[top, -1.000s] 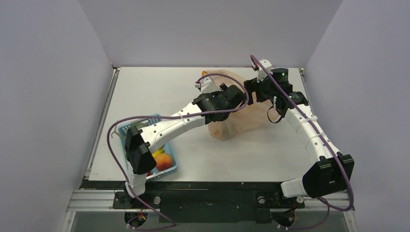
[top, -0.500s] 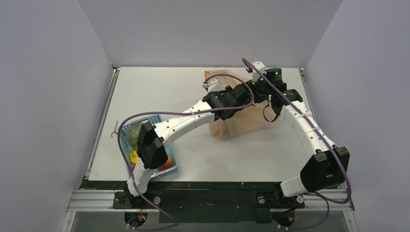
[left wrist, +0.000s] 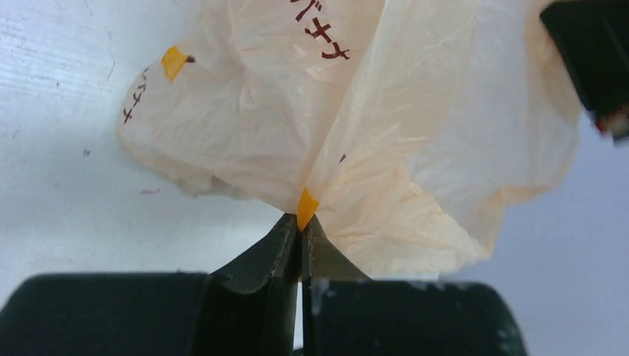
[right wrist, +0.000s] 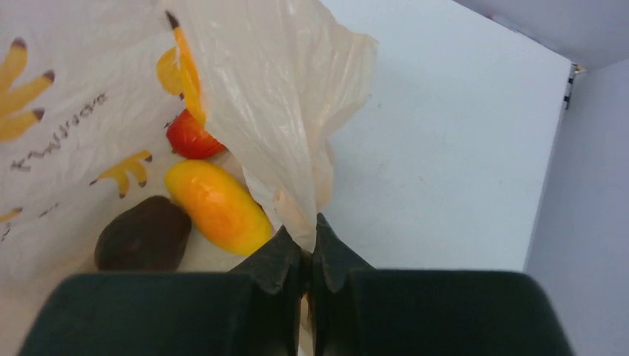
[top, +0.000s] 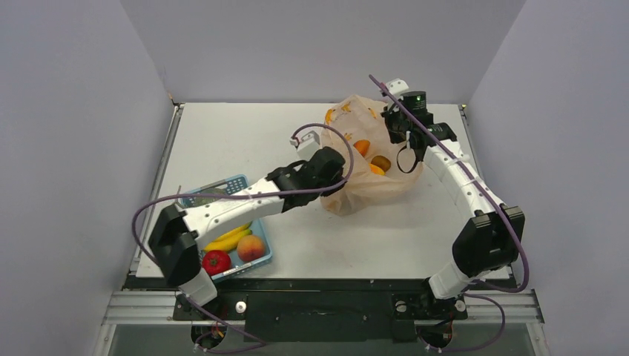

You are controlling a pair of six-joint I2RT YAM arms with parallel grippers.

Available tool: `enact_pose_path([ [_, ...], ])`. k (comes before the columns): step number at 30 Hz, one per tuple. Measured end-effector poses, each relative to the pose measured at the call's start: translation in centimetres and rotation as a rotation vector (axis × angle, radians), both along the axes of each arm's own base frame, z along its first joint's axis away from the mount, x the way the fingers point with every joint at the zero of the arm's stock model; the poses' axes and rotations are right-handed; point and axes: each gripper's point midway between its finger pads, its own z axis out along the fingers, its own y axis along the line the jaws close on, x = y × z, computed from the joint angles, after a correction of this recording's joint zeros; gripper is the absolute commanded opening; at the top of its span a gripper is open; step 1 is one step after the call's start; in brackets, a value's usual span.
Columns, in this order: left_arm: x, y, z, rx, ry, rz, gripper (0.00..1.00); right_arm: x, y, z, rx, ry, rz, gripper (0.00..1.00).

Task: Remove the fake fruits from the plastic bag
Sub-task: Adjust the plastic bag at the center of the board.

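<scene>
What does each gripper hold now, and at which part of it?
Both hold the plastic bag. The left gripper pinches a fold of its film; the right gripper pinches its edge beside the opening.

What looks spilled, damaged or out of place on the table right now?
Nothing stands out. The left gripper and right gripper each pinch an edge of the plastic bag, holding it open; the fake fruits lie inside, none spilled.

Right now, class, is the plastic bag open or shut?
Open. The left end effector and right end effector each pinch an edge of the plastic bag, spreading it; fake fruits show inside.
</scene>
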Motion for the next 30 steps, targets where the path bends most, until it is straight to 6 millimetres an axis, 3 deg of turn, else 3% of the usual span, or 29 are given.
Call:
enact_pose_path([
  [5, -4.0, 3.0, 3.6, -0.225, -0.117, -0.144, 0.00, 3.0, -2.5, 1.8, 0.018, -0.045, -0.132, 0.00],
  [9, -5.8, 4.0, 6.0, -0.368, -0.193, -0.221, 0.00, 5.1, -5.4, 2.8, 0.027, -0.062, -0.251, 0.00],
  [11, -6.4, 3.7, 5.9, -0.407, -0.202, -0.254, 0.00, 5.6, -5.9, 3.1, 0.024, -0.062, -0.276, 0.00],
  [15, -7.3, 3.0, 3.8, -0.431, -0.167, -0.301, 0.00, 5.3, -4.6, 3.2, -0.005, -0.054, -0.269, 0.01],
  [17, -7.6, 2.8, 2.8, -0.435, -0.154, -0.314, 0.00, 5.0, -3.8, 3.1, -0.026, -0.052, -0.264, 0.16],
  [18, -7.7, 2.8, 2.6, -0.436, -0.151, -0.318, 0.00, 4.7, -3.3, 3.0, -0.034, -0.046, -0.262, 0.29],
  [22, -7.8, 2.3, 2.3, -0.447, -0.150, -0.337, 0.00, 3.8, -3.1, 3.6, -0.048, -0.013, -0.291, 0.57],
  [26, -7.7, 1.7, 1.7, -0.452, -0.141, -0.351, 0.00, 2.1, -3.5, 5.5, -0.049, -0.016, -0.354, 0.66],
  [30, -7.6, 1.4, 1.6, -0.458, -0.140, -0.359, 0.00, -1.9, -3.7, 7.3, -0.029, -0.023, -0.403, 0.67],
])
